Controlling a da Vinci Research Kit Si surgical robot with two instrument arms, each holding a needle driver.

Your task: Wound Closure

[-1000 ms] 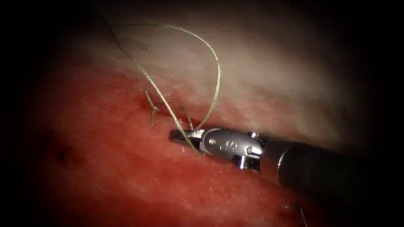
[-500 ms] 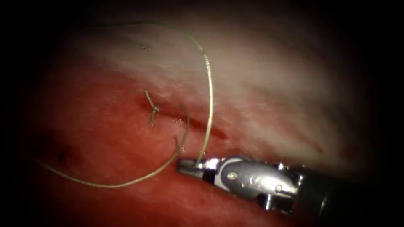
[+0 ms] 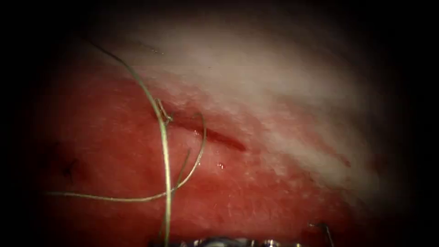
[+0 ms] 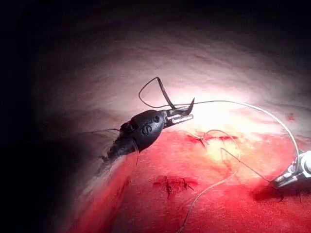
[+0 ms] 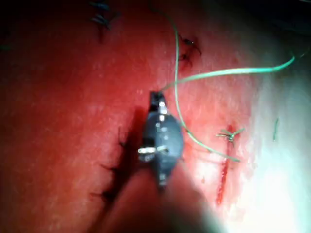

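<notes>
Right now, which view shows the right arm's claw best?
The right wrist view: the right claw shows whole and close, shut on the thread. The left wrist view shows it far off, partly cropped; the endoscope view shows a metal sliver at its bottom edge.

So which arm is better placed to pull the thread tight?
Probably right: the right pincer is shut on the thread below the cut, thread running straight up from it. The left pincer holds the needle, but off over the pale tissue.
</notes>
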